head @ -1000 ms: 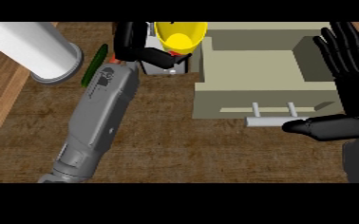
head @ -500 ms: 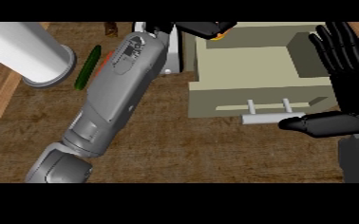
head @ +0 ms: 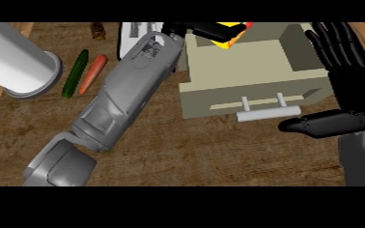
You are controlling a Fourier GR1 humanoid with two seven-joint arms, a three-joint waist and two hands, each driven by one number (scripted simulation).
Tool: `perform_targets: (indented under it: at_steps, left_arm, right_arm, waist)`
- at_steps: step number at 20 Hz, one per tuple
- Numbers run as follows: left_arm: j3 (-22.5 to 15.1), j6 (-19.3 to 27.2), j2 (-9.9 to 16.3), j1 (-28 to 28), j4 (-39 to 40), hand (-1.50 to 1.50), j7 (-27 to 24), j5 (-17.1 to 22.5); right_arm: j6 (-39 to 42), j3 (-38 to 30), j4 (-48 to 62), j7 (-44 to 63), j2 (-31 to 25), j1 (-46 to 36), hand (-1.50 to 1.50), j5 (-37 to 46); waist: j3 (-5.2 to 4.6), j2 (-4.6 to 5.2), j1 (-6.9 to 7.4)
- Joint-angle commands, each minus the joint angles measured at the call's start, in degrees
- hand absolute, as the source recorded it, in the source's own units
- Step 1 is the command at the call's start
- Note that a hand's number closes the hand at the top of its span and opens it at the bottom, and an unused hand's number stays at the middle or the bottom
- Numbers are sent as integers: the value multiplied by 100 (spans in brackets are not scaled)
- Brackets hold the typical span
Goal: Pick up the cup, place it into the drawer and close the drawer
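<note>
The left black hand (head: 203, 29) reached across the far edge of the brown wooden worktop (head: 214, 149), its fingers curled round the yellow cup (head: 234, 34) with red and dark marks on its side. Most of the cup was hidden by the fingers; what showed of it sat over the far left corner of the open beige drawer (head: 249, 77), at the drawer's back wall. Whether the cup touched the drawer's floor could not be told. The grey left forearm (head: 128, 92) ran slantwise from the near left corner of the worktop up to that hand, passing over a white flat object (head: 135, 34) at the far edge.

The drawer stood pulled out toward the near edge, its pale bar handle (head: 267, 114) on the front panel.

The right black hand (head: 335, 72) showed at the right edge of the worktop, open, fingers straight and pointing toward the far edge, thumb stretched out leftward just beside the end of the handle, resting.

Near the left edge stood a large white cylinder (head: 25, 70) upright. Just to its right lay a slim green vegetable (head: 75, 72) and an orange carrot (head: 92, 72), side by side. A small brown object (head: 98, 30) sat at the far edge beyond them.
</note>
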Motion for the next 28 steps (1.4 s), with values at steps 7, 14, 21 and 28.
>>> perform_targets:
  at_steps: [7, 14, 21, 28]
  left_arm:
    - [-1016, -293, 0, 183, 449, -150, 140, 268]
    - [-726, -289, 0, 522, 74, -150, -437, 1134]
    - [-542, -334, 0, 435, -388, -150, -1138, 1914]
    - [-552, 30, 0, 482, -166, -150, -1576, 2145]
  right_arm:
    - [-16, 332, -50, 48, 157, -345, -150, 98]
    - [706, 697, 101, 138, 280, -508, -150, -653]
    - [1802, 1435, 57, 525, 7, -438, 150, -1182]
    - [2511, 1857, 54, 802, -1028, -48, -150, -40]
  waist:
    - [-2, 92, -460]
    - [-10, 172, -611]
    - [-18, 50, -436]
    - [-10, -28, -6]
